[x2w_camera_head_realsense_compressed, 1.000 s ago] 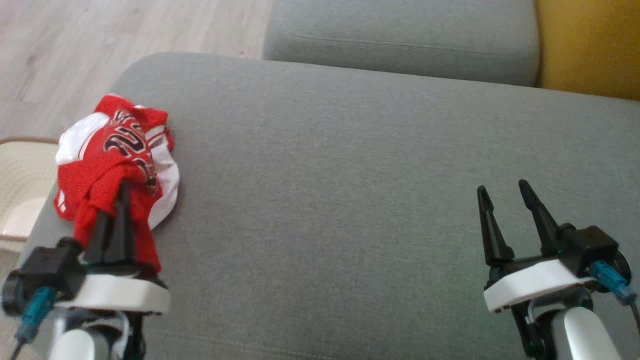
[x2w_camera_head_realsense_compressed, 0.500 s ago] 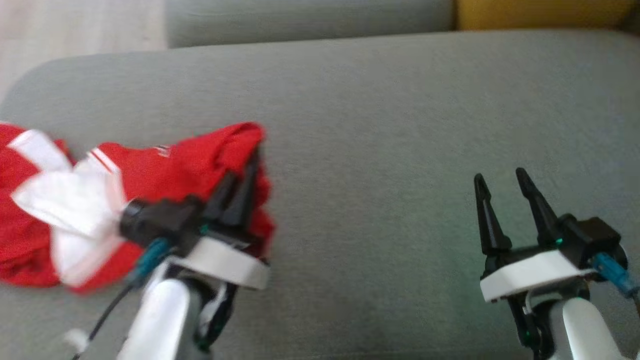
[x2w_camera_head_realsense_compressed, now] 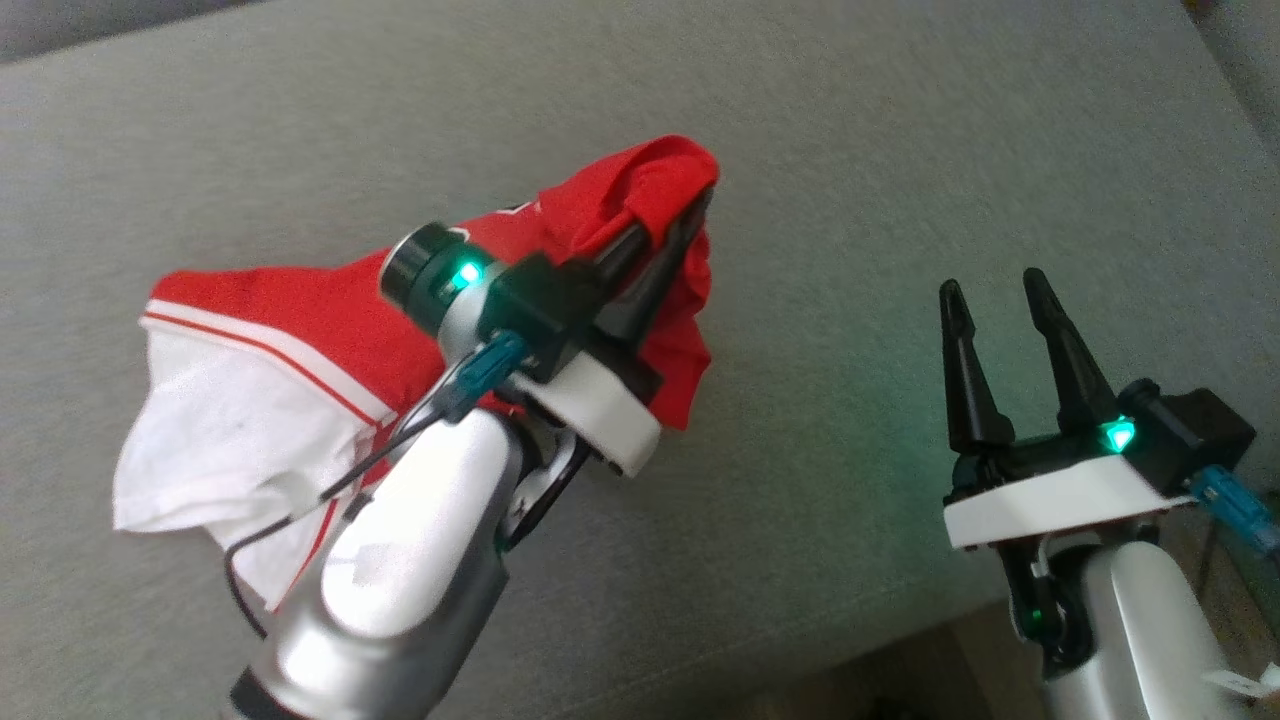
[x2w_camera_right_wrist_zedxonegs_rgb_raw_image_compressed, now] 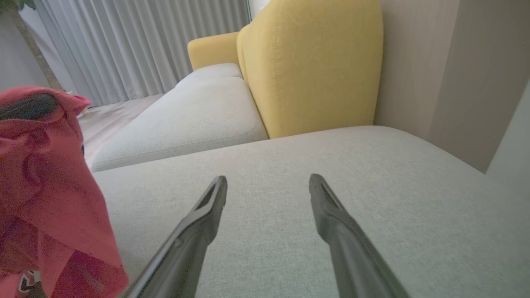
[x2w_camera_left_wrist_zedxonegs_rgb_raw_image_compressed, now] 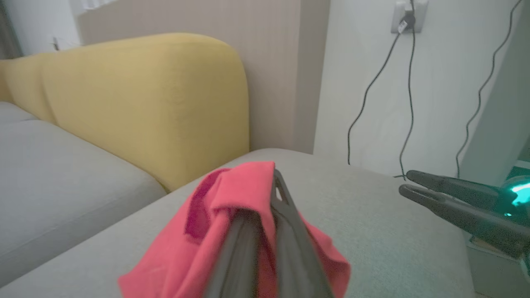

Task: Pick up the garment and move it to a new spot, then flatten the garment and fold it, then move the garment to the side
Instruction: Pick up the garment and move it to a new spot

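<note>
**Jersey lifted over the sofa by the left jaws**

The left jaws were pressed together on a bunched fold of the red-and-white garment. They pinched it near one edge, so the rest hung down beside the left arm toward the grey seat cushion. A one-point hold like this seemed suited to hauling the cloth to a new spot, not to spreading it. The right jaws stood spread and empty over bare cushion, well apart from the cloth, probably free to take a second corner for the flattening. The white hem touched the cushion. The yellow backrest rose beyond, clear of the work.
</note>
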You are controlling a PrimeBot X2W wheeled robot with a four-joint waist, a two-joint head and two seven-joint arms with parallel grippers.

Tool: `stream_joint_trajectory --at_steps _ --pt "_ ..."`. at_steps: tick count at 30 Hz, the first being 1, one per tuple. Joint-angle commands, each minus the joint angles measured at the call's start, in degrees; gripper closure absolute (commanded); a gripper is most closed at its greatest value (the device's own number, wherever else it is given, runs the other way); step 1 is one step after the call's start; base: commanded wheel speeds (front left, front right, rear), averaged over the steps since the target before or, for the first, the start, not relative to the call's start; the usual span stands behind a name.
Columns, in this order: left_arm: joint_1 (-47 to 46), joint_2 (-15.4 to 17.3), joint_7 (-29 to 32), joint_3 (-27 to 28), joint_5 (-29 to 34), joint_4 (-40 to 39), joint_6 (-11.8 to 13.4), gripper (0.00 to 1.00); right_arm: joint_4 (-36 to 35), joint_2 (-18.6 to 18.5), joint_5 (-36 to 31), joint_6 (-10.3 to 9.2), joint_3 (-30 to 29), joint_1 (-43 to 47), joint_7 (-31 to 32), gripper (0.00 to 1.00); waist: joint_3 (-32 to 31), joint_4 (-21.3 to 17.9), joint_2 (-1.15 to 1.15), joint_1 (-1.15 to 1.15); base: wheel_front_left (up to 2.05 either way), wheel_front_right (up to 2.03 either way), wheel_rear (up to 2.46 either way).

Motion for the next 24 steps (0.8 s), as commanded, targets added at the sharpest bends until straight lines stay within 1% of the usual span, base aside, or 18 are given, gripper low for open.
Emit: stream_joint_trajectory --at_steps 1,6,7,8,9,13,19,22,24 --pt "-2.02 -0.19 -0.17 0.96 -0.35 -1.09 -0.06 1.00 -1.67 -0.14 0.36 0.43 1.46 -1.88 -0.74 0.00 3.53 -3.48 0.00 -0.01 0.00 0.00 0.00" --pt "-4.94 -0.20 2.19 -2.29 -1.90 8.42 -0.04 1.00 -0.14 -0.14 1.41 0.43 2.42 -2.90 -2.26 0.00 5.14 -4.83 0.00 -0.01 0.00 0.00 0.00" --pt "-5.30 -0.20 2.95 -2.87 -2.19 10.55 -0.12 0.78 0.17 -0.14 1.53 0.43 2.57 -3.06 -2.46 0.00 5.23 -4.90 0.00 -0.01 0.00 0.00 0.00" --pt "-5.82 -0.20 3.24 -3.37 -2.26 12.26 -0.18 0.27 0.43 -0.14 1.62 0.43 2.64 -3.23 -2.62 0.00 5.31 -4.87 0.00 -0.01 0.00 0.00 0.00" --pt "-6.27 -0.20 3.03 -3.81 -2.23 13.65 -0.22 0.00 0.70 -0.14 1.65 0.43 2.65 -3.38 -2.77 0.00 5.25 -4.72 0.00 -0.01 0.00 0.00 0.00" --pt "-6.86 -0.21 1.28 -5.37 -3.00 16.50 -0.31 0.00 1.57 -0.14 1.21 0.43 2.21 -3.66 -2.91 0.00 4.14 -3.13 0.00 -0.01 0.00 0.00 0.00" --pt "-4.10 -0.21 -3.13 -5.93 -5.09 15.19 0.78 0.00 2.06 -0.14 -0.28 0.43 1.60 -3.33 -1.94 0.00 0.72 1.03 0.00 -0.01 0.00 0.00 0.00" --pt "-1.28 0.52 -5.02 -4.79 -6.11 12.95 2.19 0.00 1.87 -0.14 -1.17 0.43 1.30 -3.08 -1.14 0.00 -1.27 3.24 0.00 -0.01 0.00 0.00 0.00" --pt "0.85 1.42 -6.13 -3.38 -6.68 10.89 3.81 0.00 1.66 -0.14 -1.79 0.43 1.11 -2.79 -0.63 0.00 -2.63 4.69 0.00 -0.01 0.00 0.00 0.00"
